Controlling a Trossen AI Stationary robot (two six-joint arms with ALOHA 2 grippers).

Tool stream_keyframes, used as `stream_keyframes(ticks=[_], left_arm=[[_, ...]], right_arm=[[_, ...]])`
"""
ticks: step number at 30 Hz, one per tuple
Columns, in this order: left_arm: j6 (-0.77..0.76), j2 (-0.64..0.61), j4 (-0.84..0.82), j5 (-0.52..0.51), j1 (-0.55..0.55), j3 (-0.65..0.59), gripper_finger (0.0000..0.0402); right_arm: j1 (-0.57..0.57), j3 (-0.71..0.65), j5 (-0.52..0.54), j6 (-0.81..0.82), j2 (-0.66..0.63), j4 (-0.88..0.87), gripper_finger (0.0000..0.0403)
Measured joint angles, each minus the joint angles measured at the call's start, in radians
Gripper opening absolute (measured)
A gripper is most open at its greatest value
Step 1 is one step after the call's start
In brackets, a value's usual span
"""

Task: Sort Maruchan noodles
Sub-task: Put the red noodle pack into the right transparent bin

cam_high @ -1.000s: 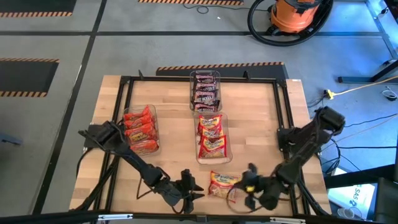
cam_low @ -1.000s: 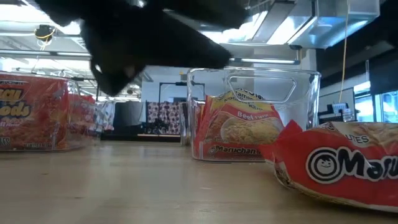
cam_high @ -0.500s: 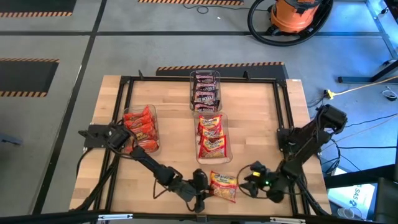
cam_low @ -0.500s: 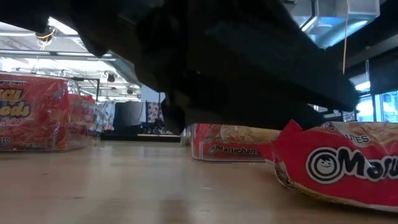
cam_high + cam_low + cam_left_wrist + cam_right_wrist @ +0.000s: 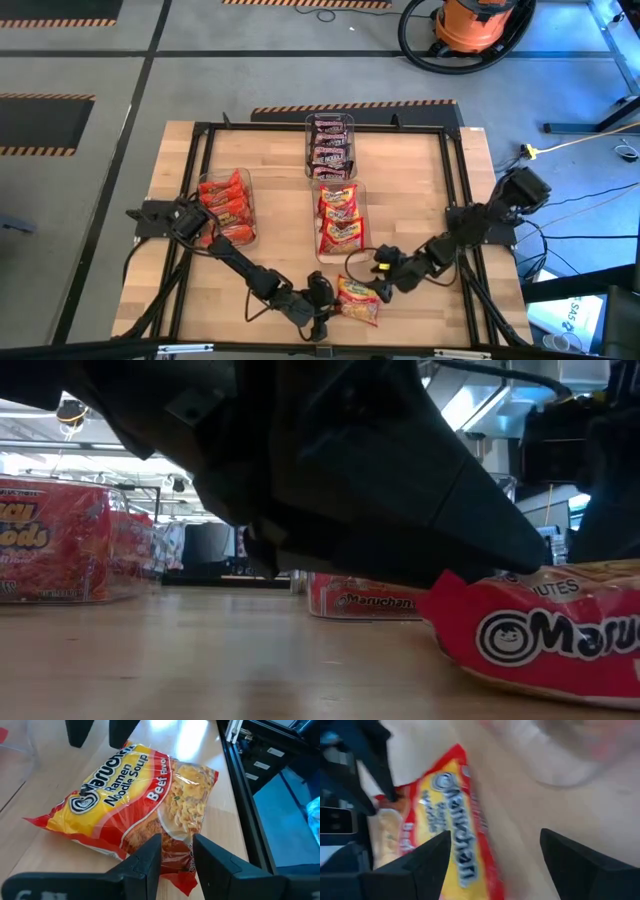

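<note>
Near the worktop's (image 5: 270, 215) front edge, a red-and-yellow Maruchan noodles packet (image 5: 359, 300) lies flat. At its left end the left pincer (image 5: 326, 296) has its fingers (image 5: 150, 857) partly closed over the packet's edge. Just beyond the packet's other side, the right pincer (image 5: 381, 275) stands spread wide, gripping nothing.

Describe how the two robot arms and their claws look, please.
Both arms are dark, nearly black, built of jointed links. The left claw has two flat, blocky black fingers with squared tips. The right claw has the same wide, dark, wedge-shaped fingers. A thin black cable loops beside the right arm's wrist. I see small markings on them.
</note>
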Motion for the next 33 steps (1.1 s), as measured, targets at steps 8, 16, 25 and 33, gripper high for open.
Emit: stream_keyframes(ticks=[8,16,25,33], left_arm=[[-0.015,0.038,0.013,-0.013,-0.004,0.002,0.0108],[-0.037,0.052,0.015,-0.012,-0.007,0.001,0.0108],[-0.033,0.056,0.052,-0.018,-0.006,-0.001,0.0108],[0.045,0.039,0.055,0.09,-0.003,-0.002,0.0108]], right_arm=[[-0.035,0.003,-0.111,-0.037,0.115,0.202,0.0276],[-0.036,0.003,-0.239,-0.024,0.15,0.31,0.0276],[-0.034,0.002,-0.389,0.062,0.152,0.34,0.0275],[-0.033,0.002,-0.461,0.111,0.152,0.339,0.0275]])
